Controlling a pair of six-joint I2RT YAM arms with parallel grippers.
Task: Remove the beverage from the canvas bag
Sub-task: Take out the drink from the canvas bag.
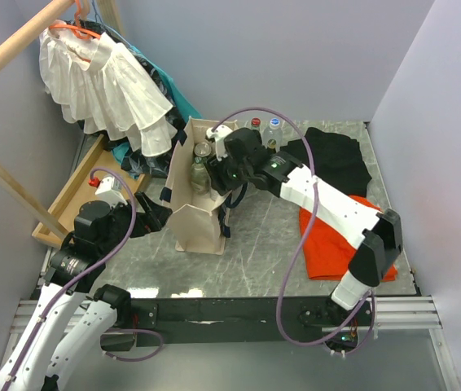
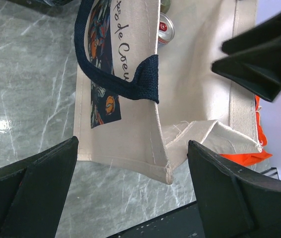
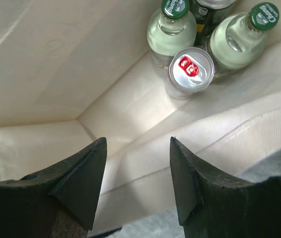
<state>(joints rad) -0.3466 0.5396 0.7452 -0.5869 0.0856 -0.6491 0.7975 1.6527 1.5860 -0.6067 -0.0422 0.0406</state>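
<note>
Silver red-tabbed can (image 3: 191,69) stands upright in the cream canvas bag (image 3: 41,59), ahead and seemingly slightly right of the right gripper (image 3: 136,145), fingers spread and empty.

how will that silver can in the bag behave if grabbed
The silver can looks like smooth metal, so probably slippery and dentable. It stands upright close beside green-capped bottles, so it likely won't tip, but the soft canvas bag may sag around it.

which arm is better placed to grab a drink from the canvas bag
Right. The right claw is open over the canvas bag, the can in view below; the left claw is outside, at its side.
</note>
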